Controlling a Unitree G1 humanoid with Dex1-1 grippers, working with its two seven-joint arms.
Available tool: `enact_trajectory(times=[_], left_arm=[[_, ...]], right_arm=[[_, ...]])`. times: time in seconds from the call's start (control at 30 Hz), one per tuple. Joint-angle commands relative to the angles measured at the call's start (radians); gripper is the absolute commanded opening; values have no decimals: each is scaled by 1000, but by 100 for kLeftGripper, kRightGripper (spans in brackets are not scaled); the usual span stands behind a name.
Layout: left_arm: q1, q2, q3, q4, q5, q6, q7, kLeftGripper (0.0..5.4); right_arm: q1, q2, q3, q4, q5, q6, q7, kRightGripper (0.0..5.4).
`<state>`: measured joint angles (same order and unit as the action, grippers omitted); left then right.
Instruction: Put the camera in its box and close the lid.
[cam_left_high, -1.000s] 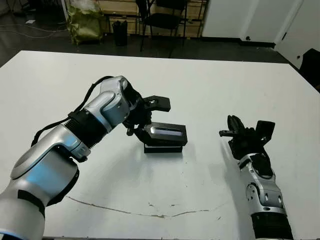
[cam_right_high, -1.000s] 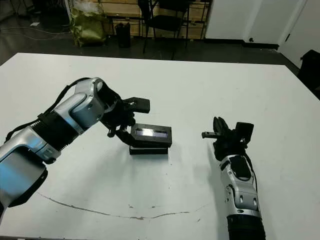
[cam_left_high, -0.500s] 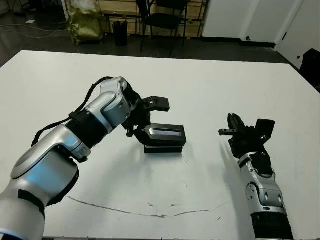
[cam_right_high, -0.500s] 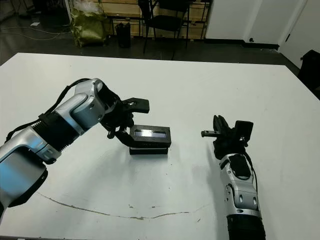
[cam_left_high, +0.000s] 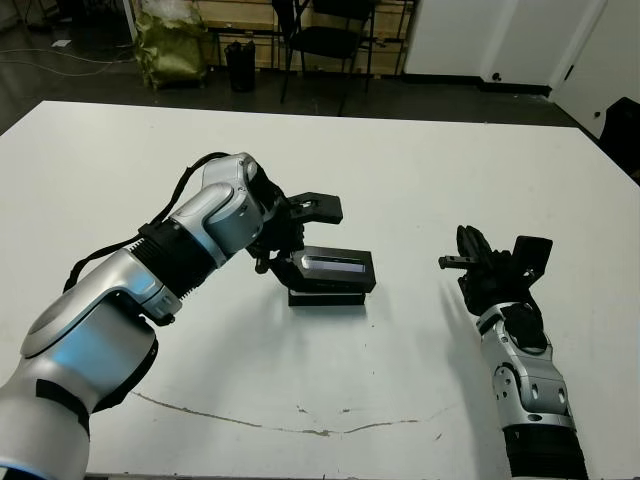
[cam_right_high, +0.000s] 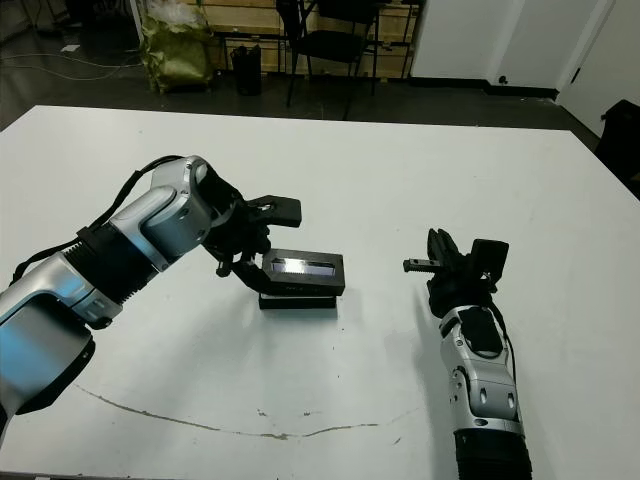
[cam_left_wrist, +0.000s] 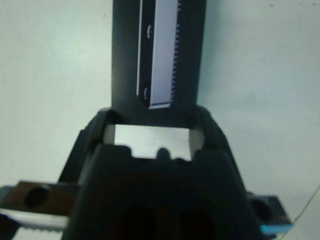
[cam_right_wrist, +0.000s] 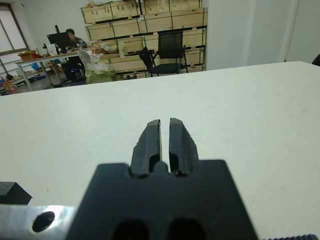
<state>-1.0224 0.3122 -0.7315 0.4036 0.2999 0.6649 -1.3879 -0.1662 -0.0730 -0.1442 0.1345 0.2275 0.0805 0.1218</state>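
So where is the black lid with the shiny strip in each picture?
Left eye view: the lid is mid-table, beside the left gripper.
Right eye view: same spot, slightly further left.
Left wrist view: it fills the top middle.
Right wrist view: not in it.
Shared landmark: the pale strip.

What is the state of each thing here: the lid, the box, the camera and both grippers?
Lid: lying on the box, pale strip up.
Box: covered by the lid.
Camera: not visible.
Left gripper: jaws open, at the lid's end.
Right gripper: jaws shut, empty, apart from the box.
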Motion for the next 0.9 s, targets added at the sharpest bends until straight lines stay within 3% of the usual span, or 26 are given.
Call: enact_trajectory(times=[0.03, 0.27, 0.5, 0.9], left_arm=[[22, 13, -13, -5, 6, -39, 8, 227], [26, 7, -25, 3, 13, -46, 4, 227], [33, 11, -36, 12, 11, -53, -1, 227], [48, 24, -36, 13, 22, -77, 12, 227]], right_arm=[[16, 6, -4, 0, -1, 15, -9, 0], [17, 8, -6, -9, -1, 40, -21, 0], [13, 5, -18, 28, 18, 0, 20, 0], [20, 11, -14, 3, 7, 22, -2, 0]])
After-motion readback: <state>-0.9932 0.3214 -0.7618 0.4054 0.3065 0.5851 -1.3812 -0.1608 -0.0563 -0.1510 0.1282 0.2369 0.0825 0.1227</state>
